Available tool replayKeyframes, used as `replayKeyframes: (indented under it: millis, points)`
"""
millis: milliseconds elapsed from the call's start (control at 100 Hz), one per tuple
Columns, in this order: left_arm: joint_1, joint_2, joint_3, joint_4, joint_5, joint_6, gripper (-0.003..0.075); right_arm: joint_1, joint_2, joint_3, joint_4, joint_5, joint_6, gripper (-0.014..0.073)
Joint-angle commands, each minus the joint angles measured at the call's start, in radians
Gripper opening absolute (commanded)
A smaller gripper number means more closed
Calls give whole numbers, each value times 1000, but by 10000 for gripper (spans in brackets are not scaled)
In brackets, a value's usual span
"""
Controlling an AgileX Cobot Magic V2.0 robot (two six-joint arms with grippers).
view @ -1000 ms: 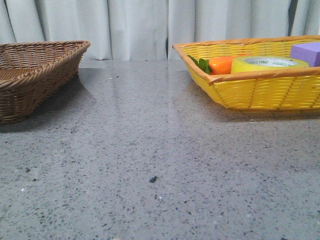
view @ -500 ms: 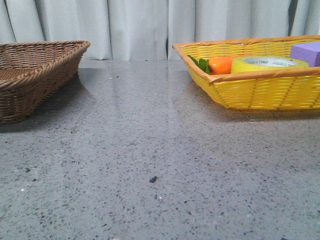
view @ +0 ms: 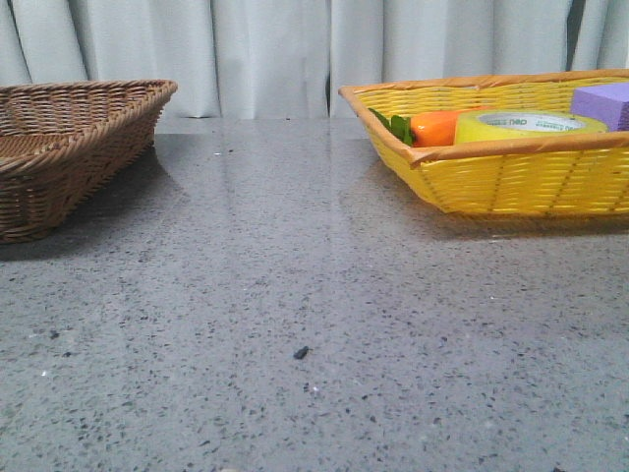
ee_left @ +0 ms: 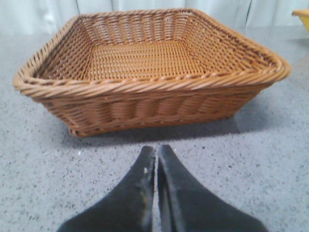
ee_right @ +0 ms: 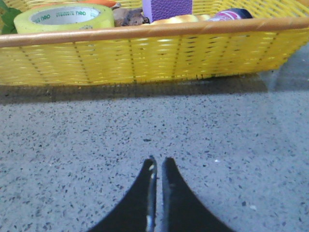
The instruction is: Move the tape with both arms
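Observation:
The tape [view: 529, 125], a yellow roll with a white core and green lettering, lies flat inside the yellow basket [view: 511, 182] at the right of the table. It also shows in the right wrist view [ee_right: 63, 18], beyond the basket's near wall. My right gripper [ee_right: 157, 162] is shut and empty over the grey table, short of the yellow basket. My left gripper [ee_left: 156, 151] is shut and empty, just in front of the brown wicker basket [ee_left: 145, 99]. Neither arm shows in the front view.
The brown basket [view: 59, 152] stands at the left and holds nothing that I can see. The yellow basket also holds an orange carrot with green leaves [view: 432, 128], a purple block [view: 601, 101] and a dark can [ee_right: 231, 14]. White curtains hang behind.

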Motion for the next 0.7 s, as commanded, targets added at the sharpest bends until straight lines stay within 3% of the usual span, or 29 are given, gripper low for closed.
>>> replayKeyframes:
  millis: [0,380,690]
  points:
    - [0,-27,9,-4,-107,-6,-21,-5,-21,23,-5,-97,-5,-67]
    - [0,-27,9,-4,-189,-6,-21,-5,-21,23,-5,-271,-5,-67]
    - [0,-27,5,-9,-197,-6,-21,-3,-21,8,-5,-318,-5,-67]
